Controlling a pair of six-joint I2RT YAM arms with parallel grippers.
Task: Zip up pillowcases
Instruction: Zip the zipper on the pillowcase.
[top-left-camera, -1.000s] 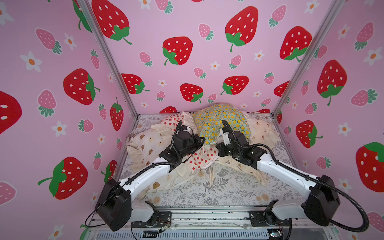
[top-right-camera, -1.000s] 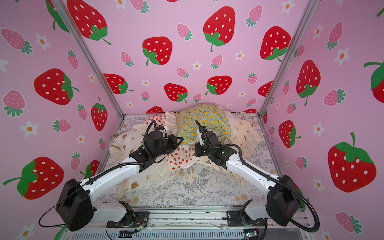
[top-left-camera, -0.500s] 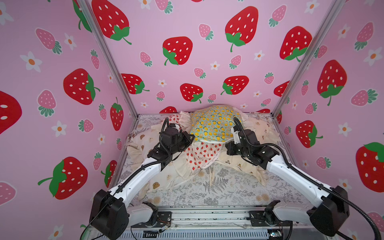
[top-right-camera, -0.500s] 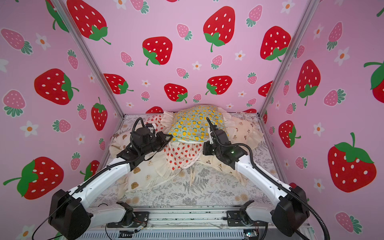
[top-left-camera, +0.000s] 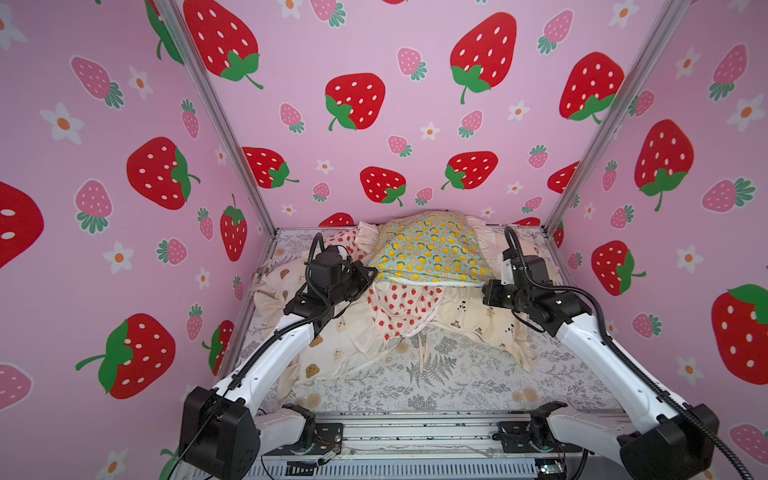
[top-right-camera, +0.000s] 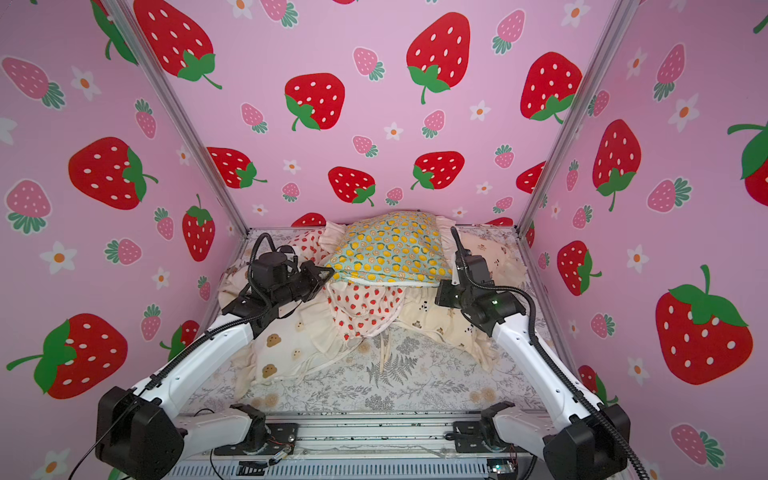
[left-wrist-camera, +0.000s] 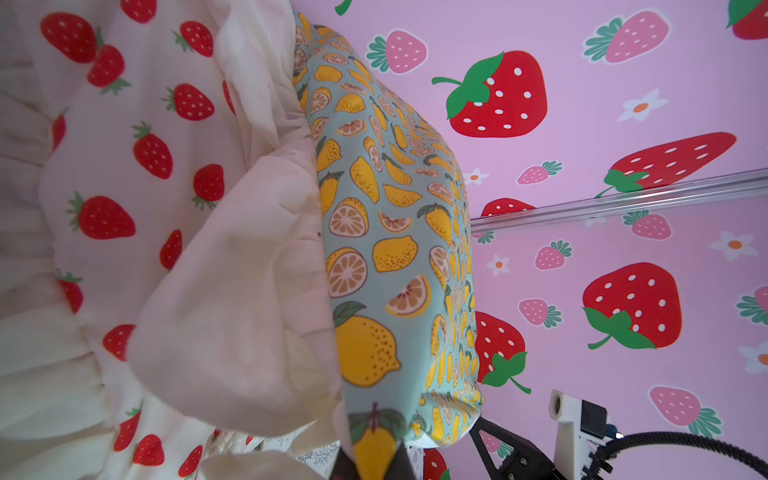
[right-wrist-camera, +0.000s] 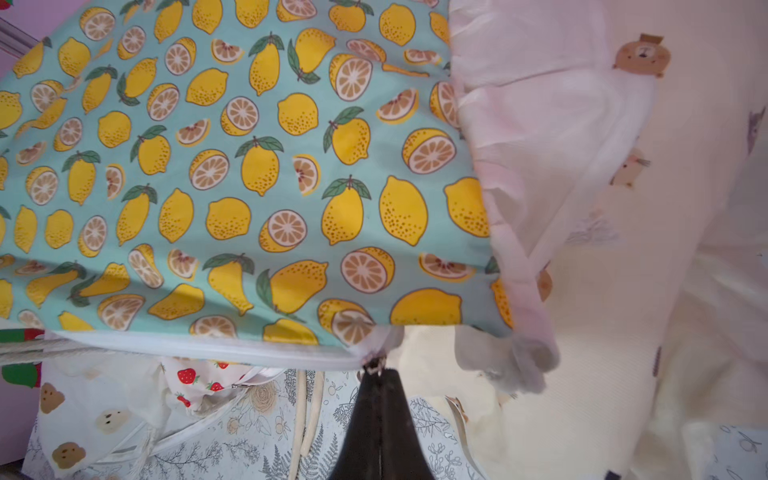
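Reaching inward from opposite sides, both arms hold the lemon pillowcase stretched between them at the back of the fern-print sheet. Its near edge is raised over the strawberry pillowcase. The left gripper, forearm angled up from a low elbow, has its fingers pinched together on the cover's left corner. The right gripper, wrist turned inward, is clamped on the zipper pull at the seam's right end.

Top views: high, near side, angled down toward back wall, whole workspace, nearly identical. Wrist views: close range, facing lemon pillowcase from opposite ends.
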